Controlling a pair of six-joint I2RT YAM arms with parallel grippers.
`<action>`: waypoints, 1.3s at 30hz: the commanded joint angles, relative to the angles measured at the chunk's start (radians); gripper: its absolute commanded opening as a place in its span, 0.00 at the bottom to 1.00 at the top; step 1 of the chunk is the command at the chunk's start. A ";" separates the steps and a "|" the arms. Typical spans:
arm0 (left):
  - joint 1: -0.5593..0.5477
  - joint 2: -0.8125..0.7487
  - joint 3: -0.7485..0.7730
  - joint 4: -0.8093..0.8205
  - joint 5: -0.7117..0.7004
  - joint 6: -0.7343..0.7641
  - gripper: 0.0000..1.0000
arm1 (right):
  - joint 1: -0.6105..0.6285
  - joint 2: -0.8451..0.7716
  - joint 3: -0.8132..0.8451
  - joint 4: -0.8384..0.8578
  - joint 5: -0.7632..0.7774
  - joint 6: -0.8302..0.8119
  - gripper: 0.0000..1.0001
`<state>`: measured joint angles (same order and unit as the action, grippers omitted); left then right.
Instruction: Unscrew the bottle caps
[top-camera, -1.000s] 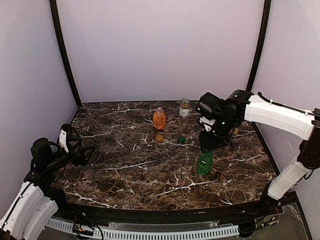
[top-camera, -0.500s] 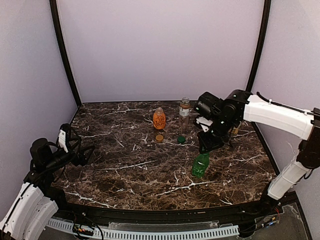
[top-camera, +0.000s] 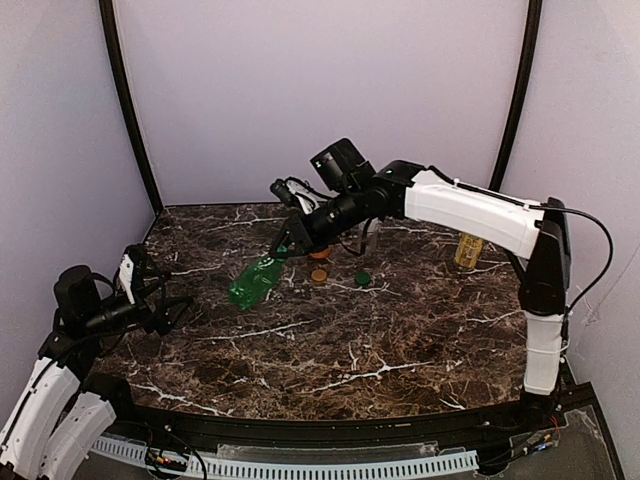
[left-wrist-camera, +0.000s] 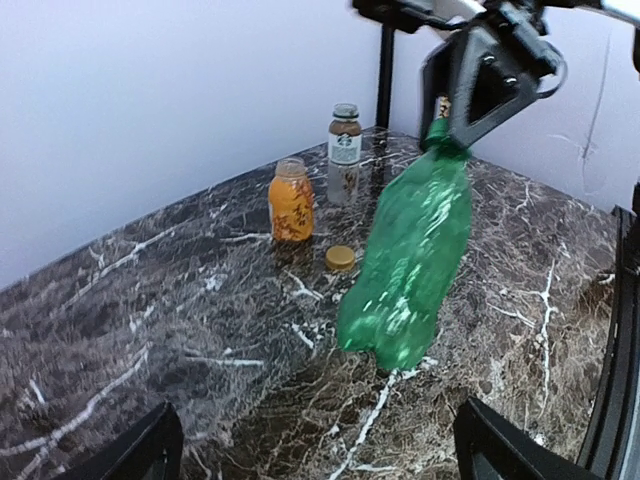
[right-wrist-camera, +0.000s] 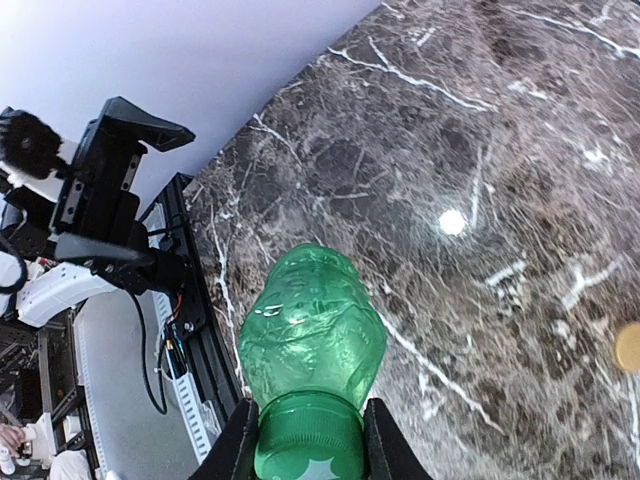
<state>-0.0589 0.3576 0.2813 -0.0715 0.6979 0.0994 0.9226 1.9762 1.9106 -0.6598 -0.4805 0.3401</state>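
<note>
- The right pincer (top-camera: 284, 250) is clamped on the neck of a green bottle (top-camera: 255, 281), holding it over the left-centre of the dark marble table (top-camera: 400, 340).
- The bottle hangs tilted, neck up toward the far right and base down toward the near left. It appears to be clear of the tabletop.
- The wrist view shows both fingers (right-wrist-camera: 240, 445) pressed against the neck just above the bottle's shoulder. Whether a cap sits on its mouth cannot be told, as the pincer hides the top.
- The left pincer (top-camera: 165, 300) waits at the left edge of the table with its jaws spread wide and nothing between them. It faces the hanging bottle from a short way off.
- A gold cap (top-camera: 318, 274) lies flat on the table near the centre, just in front of an orange bottle (left-wrist-camera: 290, 205).
- A dark green cap (top-camera: 362, 278) lies to the right of the gold one, apart from it.
- A brown bottle (left-wrist-camera: 345, 150) stands upright behind and to the right of the orange bottle, partly hidden by the right arm in the overhead view.
- A yellow bottle (top-camera: 466, 250) stands alone at the far right, well apart from the rest.
</note>
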 joint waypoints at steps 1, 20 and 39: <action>-0.078 0.099 0.228 -0.238 -0.027 0.319 0.95 | 0.031 0.115 0.181 0.086 -0.149 -0.038 0.00; -0.266 0.491 0.530 -0.497 -0.185 0.659 0.76 | 0.056 0.144 0.164 0.322 -0.265 0.025 0.00; -0.295 0.505 0.544 -0.431 -0.140 0.584 0.28 | 0.055 0.148 0.159 0.331 -0.240 0.015 0.10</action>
<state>-0.3435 0.8799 0.8036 -0.5468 0.5041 0.7136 0.9672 2.1307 2.0766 -0.3817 -0.7197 0.3576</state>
